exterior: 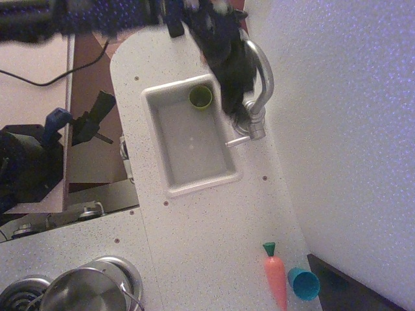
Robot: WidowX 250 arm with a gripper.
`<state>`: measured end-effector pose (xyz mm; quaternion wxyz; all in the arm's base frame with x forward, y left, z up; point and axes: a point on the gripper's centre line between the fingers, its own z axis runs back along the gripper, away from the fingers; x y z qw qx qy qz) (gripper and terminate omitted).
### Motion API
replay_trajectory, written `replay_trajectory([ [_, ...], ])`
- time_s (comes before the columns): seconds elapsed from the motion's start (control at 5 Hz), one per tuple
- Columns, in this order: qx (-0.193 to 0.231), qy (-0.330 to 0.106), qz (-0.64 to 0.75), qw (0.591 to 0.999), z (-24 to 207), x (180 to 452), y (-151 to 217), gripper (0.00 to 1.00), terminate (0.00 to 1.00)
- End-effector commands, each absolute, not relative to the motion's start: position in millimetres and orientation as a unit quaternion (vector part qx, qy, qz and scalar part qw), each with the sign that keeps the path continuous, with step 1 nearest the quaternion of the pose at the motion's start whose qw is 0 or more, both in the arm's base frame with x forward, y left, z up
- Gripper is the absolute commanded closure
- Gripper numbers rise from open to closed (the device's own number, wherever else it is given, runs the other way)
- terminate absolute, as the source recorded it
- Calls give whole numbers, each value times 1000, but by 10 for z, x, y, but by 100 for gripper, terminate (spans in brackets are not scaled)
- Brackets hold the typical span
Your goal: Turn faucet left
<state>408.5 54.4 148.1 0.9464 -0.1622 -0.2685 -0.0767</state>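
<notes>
The silver faucet stands at the right rim of the white sink. Its round base has a small lever pointing toward the basin. The gooseneck spout arches up the image along the counter, its tip near the top and off the basin. My black gripper comes in from the top left and lies against the left side of the spout, covering part of it. It is blurred, so I cannot tell whether its fingers are open or shut on the spout.
A green cup sits in the sink's far corner. A toy carrot and a blue cup lie at the lower right. A steel pot stands on the stove at the lower left. A white wall runs along the right.
</notes>
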Motion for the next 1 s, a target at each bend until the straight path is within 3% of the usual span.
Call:
replay_trajectory([
  [0.0, -135, -281, -128, 942, 1737, 3707, 21, 0, 0],
  [0.2, -50, -225, -280, 932, 1765, 3596, -521, 0, 0],
  [0.6, -50, -225, -280, 932, 1765, 3596, -521, 0, 0],
  [0.8, -50, -225, -280, 932, 1765, 3596, -521, 0, 100],
])
